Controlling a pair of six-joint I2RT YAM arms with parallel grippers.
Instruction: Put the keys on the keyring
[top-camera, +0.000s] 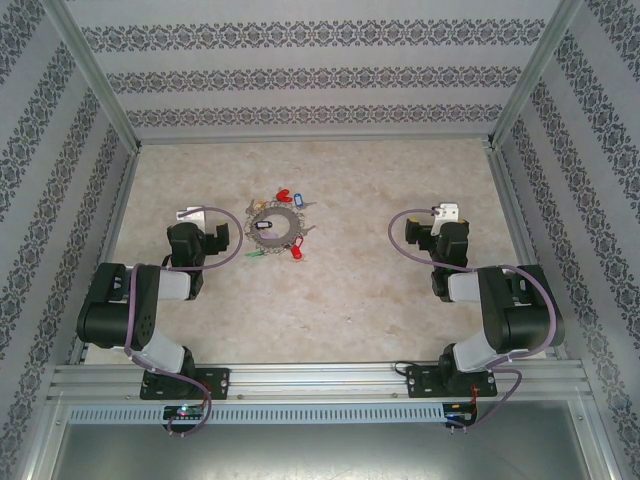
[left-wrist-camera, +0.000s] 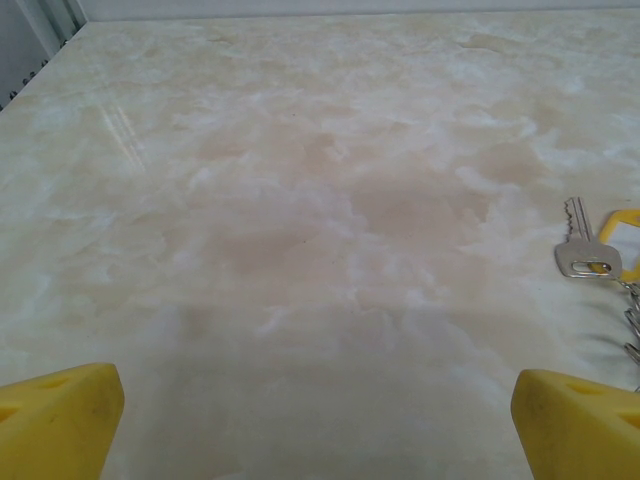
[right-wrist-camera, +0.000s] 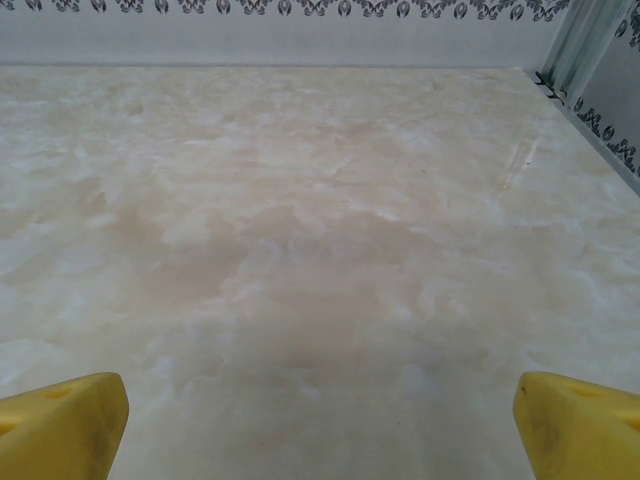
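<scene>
Keyring (top-camera: 275, 227) with tagged keys (top-camera: 283, 195) lies on the desk (top-camera: 340, 300) from above, near my left gripper (top-camera: 195, 214); left wrist, it's spread wide, empty, a key (left-wrist-camera: 577, 250) at frame edge, flat so may skid when pinched; right wrist, right gripper (right-wrist-camera: 320, 420) equally wide, empty.

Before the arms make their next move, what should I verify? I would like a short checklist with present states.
1. Left gripper open and empty: ok.
2. Right gripper open and empty: ok.
3. Keyring lying on the table, free of both grippers: ok.
4. Silver key centred in the left wrist view: not ok; it sits at the far right edge.
5. Which keys are already threaded on: cannot tell.
</scene>
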